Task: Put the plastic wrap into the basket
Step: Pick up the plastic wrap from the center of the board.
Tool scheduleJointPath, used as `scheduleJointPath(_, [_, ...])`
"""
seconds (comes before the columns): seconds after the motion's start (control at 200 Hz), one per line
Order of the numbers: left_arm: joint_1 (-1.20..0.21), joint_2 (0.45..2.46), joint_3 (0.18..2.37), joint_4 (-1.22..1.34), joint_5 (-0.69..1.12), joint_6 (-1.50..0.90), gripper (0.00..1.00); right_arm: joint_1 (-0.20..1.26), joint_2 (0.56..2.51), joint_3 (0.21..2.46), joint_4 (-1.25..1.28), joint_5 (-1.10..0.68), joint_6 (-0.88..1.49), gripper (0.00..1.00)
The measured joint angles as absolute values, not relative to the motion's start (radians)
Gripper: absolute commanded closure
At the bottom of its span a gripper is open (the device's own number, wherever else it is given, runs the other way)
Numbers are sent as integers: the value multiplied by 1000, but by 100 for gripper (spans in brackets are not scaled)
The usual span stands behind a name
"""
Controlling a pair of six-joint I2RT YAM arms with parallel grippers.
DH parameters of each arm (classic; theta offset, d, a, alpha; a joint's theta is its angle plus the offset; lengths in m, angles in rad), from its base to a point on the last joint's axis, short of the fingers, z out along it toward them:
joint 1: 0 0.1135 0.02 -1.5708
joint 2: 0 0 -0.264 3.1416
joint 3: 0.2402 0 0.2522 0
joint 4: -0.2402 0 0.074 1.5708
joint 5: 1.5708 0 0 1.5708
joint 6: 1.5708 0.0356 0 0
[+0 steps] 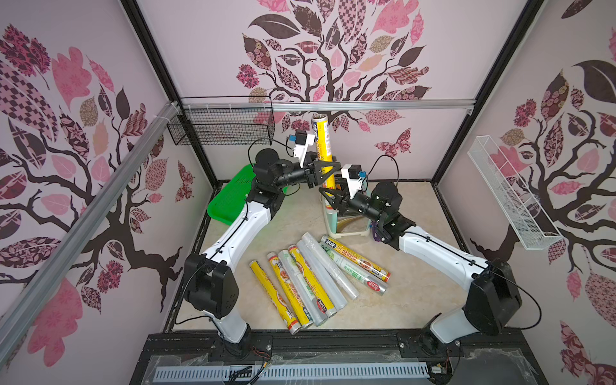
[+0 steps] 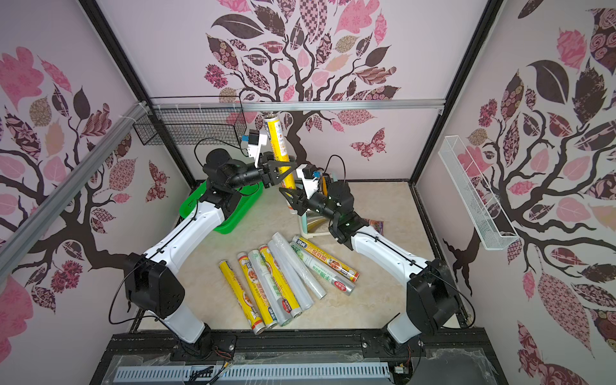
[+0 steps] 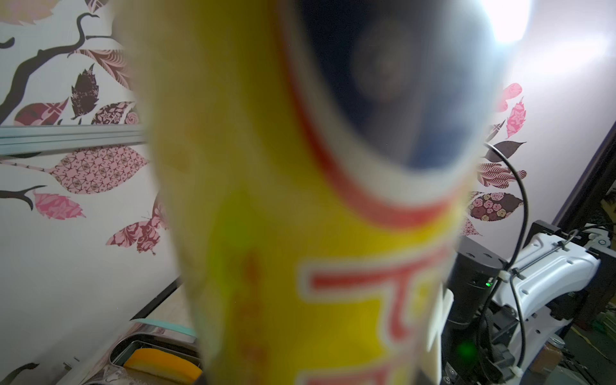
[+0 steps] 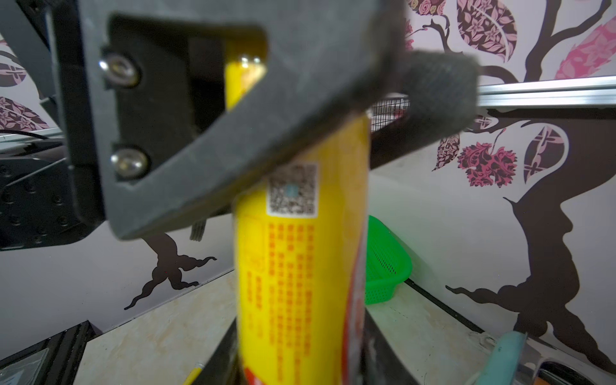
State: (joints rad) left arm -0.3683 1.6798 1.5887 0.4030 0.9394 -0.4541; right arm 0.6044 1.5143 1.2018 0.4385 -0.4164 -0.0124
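While both top views show the yellow roll (image 1: 321, 136) of plastic wrap held upright above the surface (image 1: 416, 300), only the right wrist view shows its QR label (image 4: 291, 190); the left gripper (image 1: 328, 169) straddles it mid-length; whether that gripper squeezes, cannot tell. Right gripper (image 1: 328, 197) is clenched on the roll's lower end. Left wrist view: mostly blurred roll. Basket (image 1: 226, 200) sits well apart, far left; other rolls (image 1: 313, 276) lie on the surface, front.
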Motion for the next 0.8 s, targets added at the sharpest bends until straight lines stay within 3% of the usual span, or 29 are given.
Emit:
scheduleJointPath(0.13, [-365, 1680, 1589, 406, 950, -460, 87, 605, 1515, 1202, 449, -416, -17, 41])
scheduleJointPath(0.36, [-351, 1680, 1589, 392, 953, -469, 90, 605, 1514, 1201, 476, -416, -17, 23])
scheduleJointPath(0.8, [-292, 1661, 1589, 276, 925, -438, 83, 605, 1472, 1177, 402, -438, -67, 21])
